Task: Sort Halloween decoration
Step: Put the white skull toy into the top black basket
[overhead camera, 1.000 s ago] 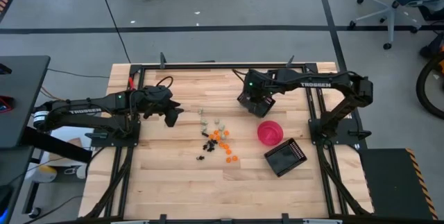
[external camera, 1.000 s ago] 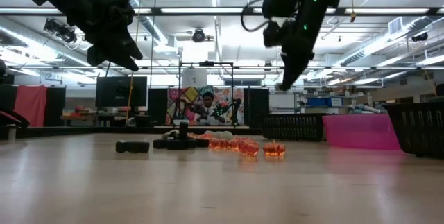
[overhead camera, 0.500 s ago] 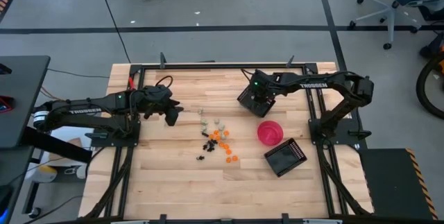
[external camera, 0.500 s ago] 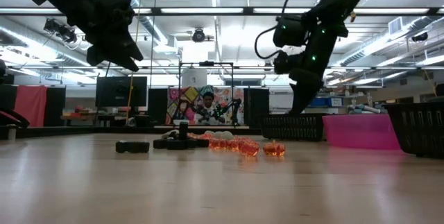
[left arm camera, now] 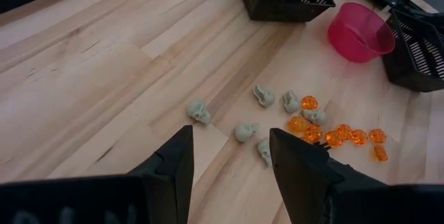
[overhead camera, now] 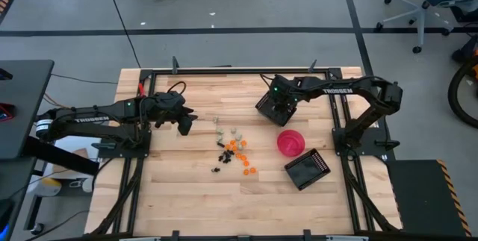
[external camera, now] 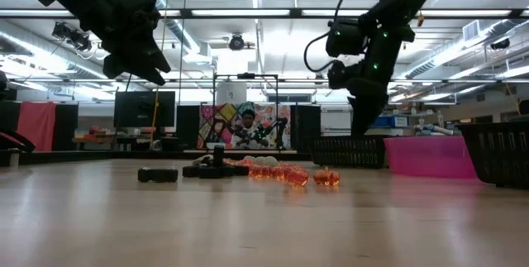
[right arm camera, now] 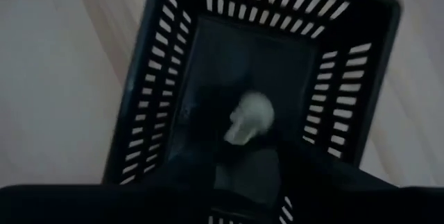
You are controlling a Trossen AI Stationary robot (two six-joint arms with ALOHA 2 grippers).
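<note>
High view: the left end effector (overhead camera: 184, 124) hangs above the table (overhead camera: 187, 189) left of the trinket pile, fingers (left arm camera: 173, 165) spread and holding nothing. In the left wrist view pale skulls (left arm camera: 262, 96) lie scattered on the wood just beyond those fingers, with orange trinkets (left arm camera: 340, 135) clustered to their right; from above, the orange ones (overhead camera: 240, 150) sit at the table's middle, the pale ones (overhead camera: 228, 131) just on their far side, and the black ones (overhead camera: 221, 156) just left and near of the orange cluster, one (overhead camera: 216, 170) lying a little apart on the near side.

The right end effector (overhead camera: 280, 107) is over the far basket (overhead camera: 263, 107), which stands right of centre near the table's far edge. In the right wrist view one pale skull (right arm camera: 248, 116) shows inside this basket (right arm camera: 139, 113), clear of the fingers; whether it lies on the floor or is falling I cannot tell. How far the right fingers are parted I cannot tell either, as they show only as a dark blur at the picture's edge.

A pink bowl (overhead camera: 290, 142) sits near and right of that basket, and a second basket (overhead camera: 307, 168) lies nearer again, turned at an angle.

Low view: a person (external camera: 245, 126) sits far behind the table
</note>
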